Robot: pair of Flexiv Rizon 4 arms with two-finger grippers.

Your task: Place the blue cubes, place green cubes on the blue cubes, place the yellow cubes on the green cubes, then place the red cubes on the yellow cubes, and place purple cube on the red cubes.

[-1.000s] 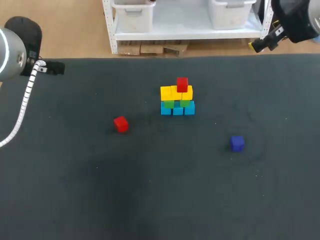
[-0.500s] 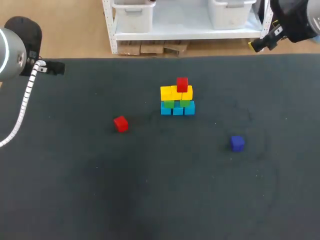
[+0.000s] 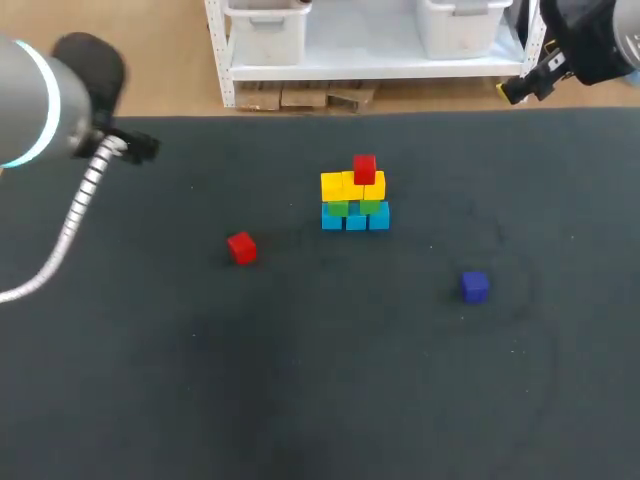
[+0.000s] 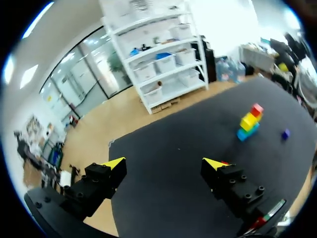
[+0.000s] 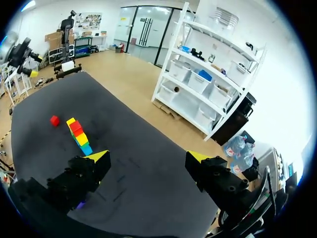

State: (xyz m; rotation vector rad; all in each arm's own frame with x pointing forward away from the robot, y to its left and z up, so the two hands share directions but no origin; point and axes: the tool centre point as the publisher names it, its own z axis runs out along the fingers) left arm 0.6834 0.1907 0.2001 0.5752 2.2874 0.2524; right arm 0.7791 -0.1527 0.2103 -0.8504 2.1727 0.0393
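A: Where the blocky cube stack (image 3: pixel 355 195) stands, what lies around?
B: Blue-based, red-topped; loose red cube (image 3: pixel 241 247) to its left, purple cube (image 3: pixel 474 286) to its right. Both left gripper (image 4: pixel 164 163) and right gripper (image 5: pixel 147 156) spread wide, empty.

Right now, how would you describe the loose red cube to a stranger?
On the dark table, find the coloured stack near the far middle. The loose red cube lies alone left of it; the other red cube sits on top.
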